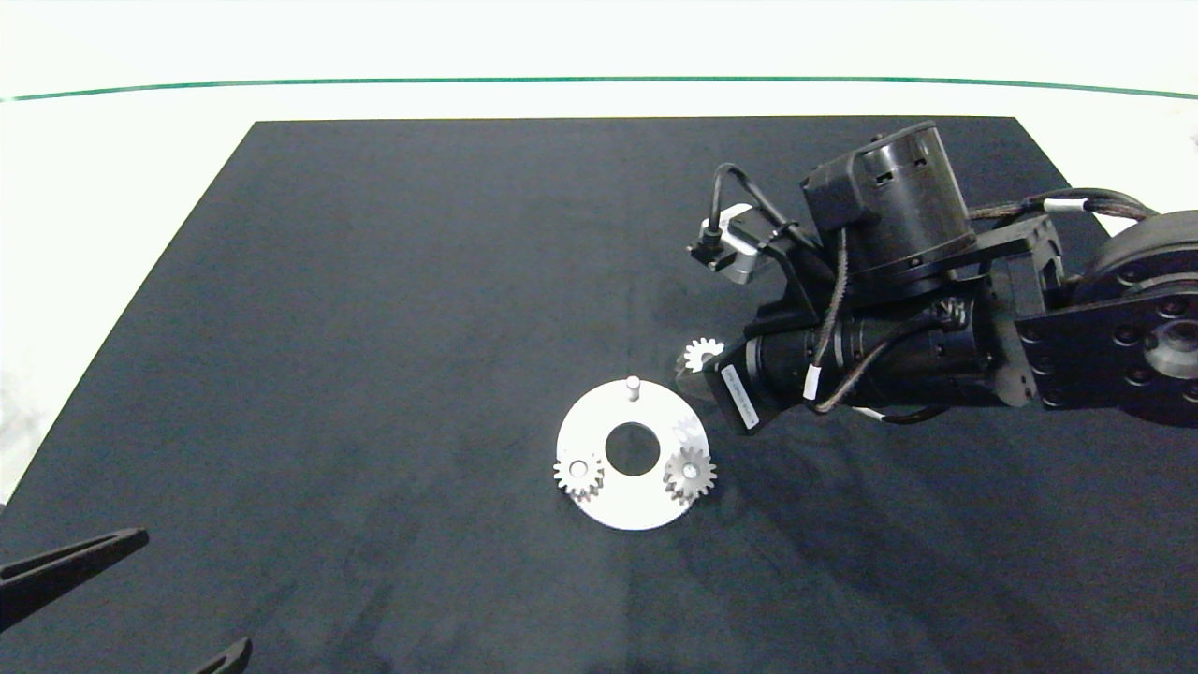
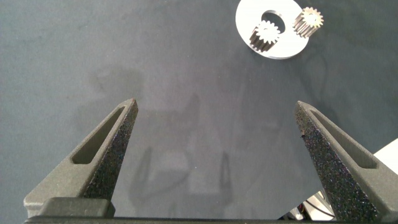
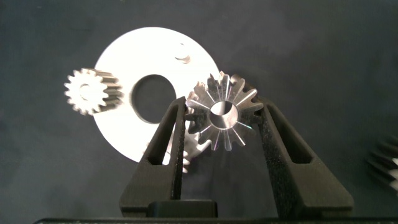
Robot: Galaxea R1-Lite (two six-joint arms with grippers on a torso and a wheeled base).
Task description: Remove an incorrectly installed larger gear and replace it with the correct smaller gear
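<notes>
My right gripper [image 3: 225,104] pinches what I judge the smaller gear [image 3: 222,121], bore upright, above the white disc [image 3: 124,56] near its bare peg [image 3: 181,55] — ready for seating — while the left gripper [image 2: 217,109] sits well apart, fingers spread.

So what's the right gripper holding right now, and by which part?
The right gripper holds a small gear, fingers pinching its toothed rim on opposite sides, above the plate.
</notes>
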